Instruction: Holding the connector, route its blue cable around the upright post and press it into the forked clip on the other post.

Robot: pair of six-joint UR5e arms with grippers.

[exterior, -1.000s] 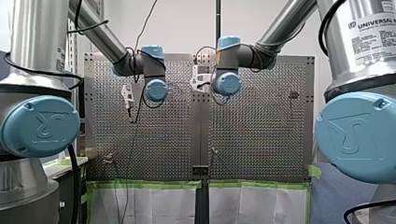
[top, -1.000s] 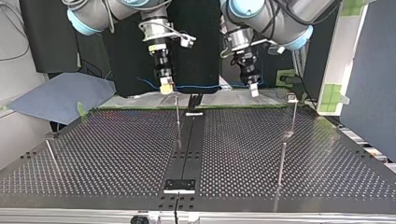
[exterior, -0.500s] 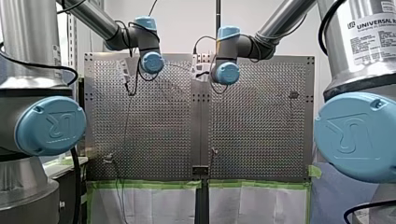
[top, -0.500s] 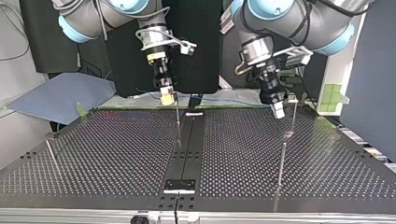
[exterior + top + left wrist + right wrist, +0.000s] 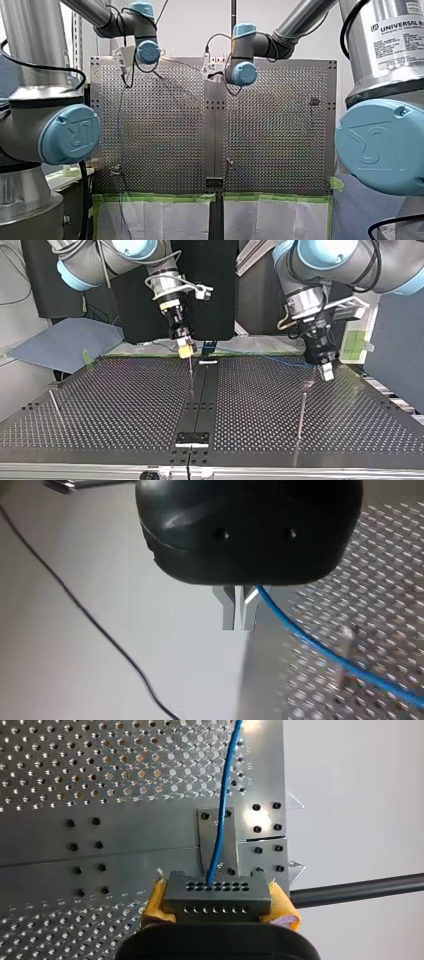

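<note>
In the right wrist view my right gripper (image 5: 217, 896) has its yellow pads shut on a grey connector (image 5: 216, 890) with rows of holes. A blue cable (image 5: 225, 795) leaves the connector over the perforated table. In the top view that gripper (image 5: 185, 347) hangs just above a thin upright post (image 5: 190, 371) at the middle. My left gripper (image 5: 239, 616) has its metal fingers shut on the blue cable (image 5: 320, 650), which trails off beside it. In the top view it (image 5: 326, 371) hangs at the right, next to another thin post (image 5: 301, 412).
A further thin post (image 5: 56, 407) stands at the top view's left. A black strip (image 5: 200, 400) runs down the middle of the perforated table (image 5: 125, 405). A thin black wire (image 5: 90, 620) crosses the pale surface under the left gripper. Green tape edges the table's far side.
My left arm has swung toward the top view's right and risen higher over the table, pulling the blue cable with it. My right gripper has shifted only slightly, staying over the middle post.
</note>
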